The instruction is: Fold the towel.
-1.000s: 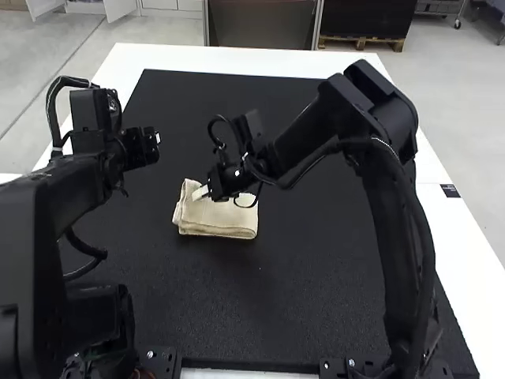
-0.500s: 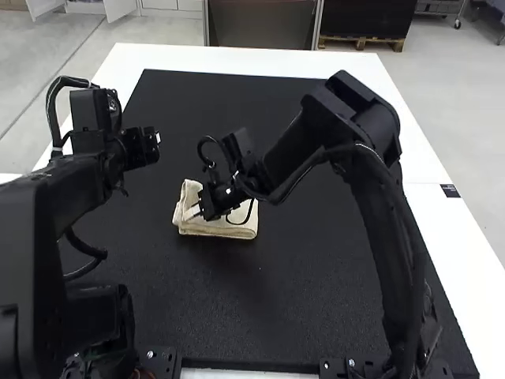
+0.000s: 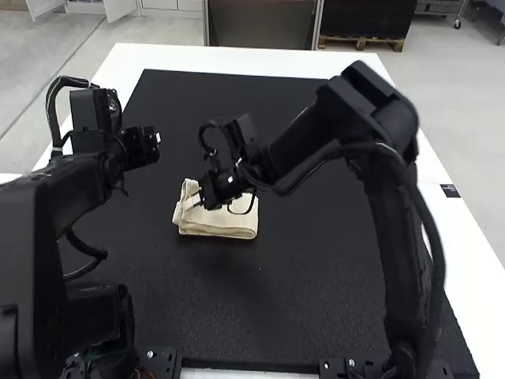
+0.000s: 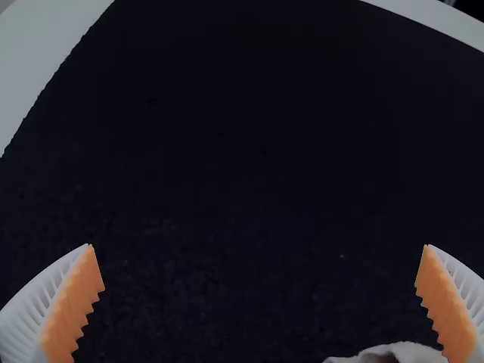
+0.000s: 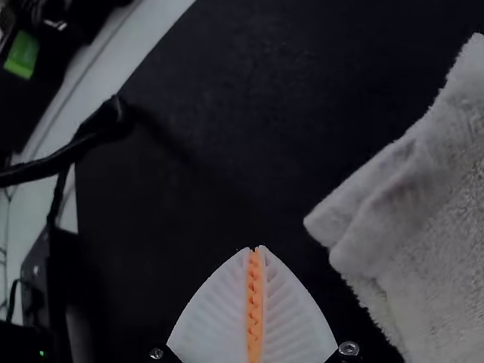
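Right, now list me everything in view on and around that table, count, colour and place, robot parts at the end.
towel: one, cream, folded into a small layered bundle, left of the mat's centre in the high view
mat: one, black, covering most of the table
table: one, white, under the mat
label: one, dark, on the table's right border
green piece: one, green, beyond the mat among dark parts; I can't tell what it is
arms: two, black, left and right
left gripper: one, white fingers with orange pads, apart, over the mat
right gripper: one, same colours, fingers together, by the towel
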{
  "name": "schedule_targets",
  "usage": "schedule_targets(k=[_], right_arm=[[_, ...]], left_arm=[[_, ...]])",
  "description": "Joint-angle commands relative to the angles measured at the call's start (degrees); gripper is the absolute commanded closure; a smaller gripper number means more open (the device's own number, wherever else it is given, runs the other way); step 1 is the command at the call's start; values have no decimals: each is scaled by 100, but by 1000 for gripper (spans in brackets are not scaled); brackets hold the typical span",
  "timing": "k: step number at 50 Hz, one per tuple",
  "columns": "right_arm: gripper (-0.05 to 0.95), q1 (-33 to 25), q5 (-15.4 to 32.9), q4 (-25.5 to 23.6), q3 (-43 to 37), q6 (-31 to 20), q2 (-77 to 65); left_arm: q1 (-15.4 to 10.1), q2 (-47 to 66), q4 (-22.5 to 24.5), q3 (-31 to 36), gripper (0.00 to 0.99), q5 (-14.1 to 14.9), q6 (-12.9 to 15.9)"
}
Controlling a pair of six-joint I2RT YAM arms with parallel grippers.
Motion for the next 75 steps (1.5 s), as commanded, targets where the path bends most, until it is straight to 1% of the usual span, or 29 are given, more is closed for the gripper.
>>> schedule_targets(k=[1, 5, 16, 25, 42, 49, 54, 57, 60, 65, 70, 75], right_arm=[[923, -158, -140, 39, -19, 11, -478], [923, -272, -131, 83, -55, -7, -461], [923, -448, -25, 461, -46, -7, -83], [923, -413, 71, 804, -46, -15, 304], [923, -395, 186, 1683, -46, -15, 1121], [923, -325, 326, 1876, -72, -103, 1455], [921, -281, 326, 1990, -107, -130, 1596], [921, -290, 317, 2061, -142, -95, 1578], [921, -316, 317, 2157, -178, 46, 1482], [921, -413, 317, 2184, -257, 187, 963], [921, -580, 300, 2140, -274, 354, 445], [921, -782, 291, 1929, -353, 424, -215]], left_arm=[[33, -161, 47, -3, 28, 73, -59], [33, -170, 47, -3, 28, 73, -68], [33, -187, 65, 6, 28, 73, -59], [33, -214, 74, 6, 28, 82, -68], [24, -398, 65, 32, 28, 82, -76], [24, -425, 65, 32, 28, 82, -76], [24, -425, 65, 41, 28, 82, -76], [24, -425, 65, 32, 28, 82, -76], [33, -425, 65, 50, 28, 82, -76], [24, -451, 56, 59, 28, 108, -85], [24, -512, 30, 94, 28, 108, -94], [24, -592, -5, 173, 28, 99, -103]])
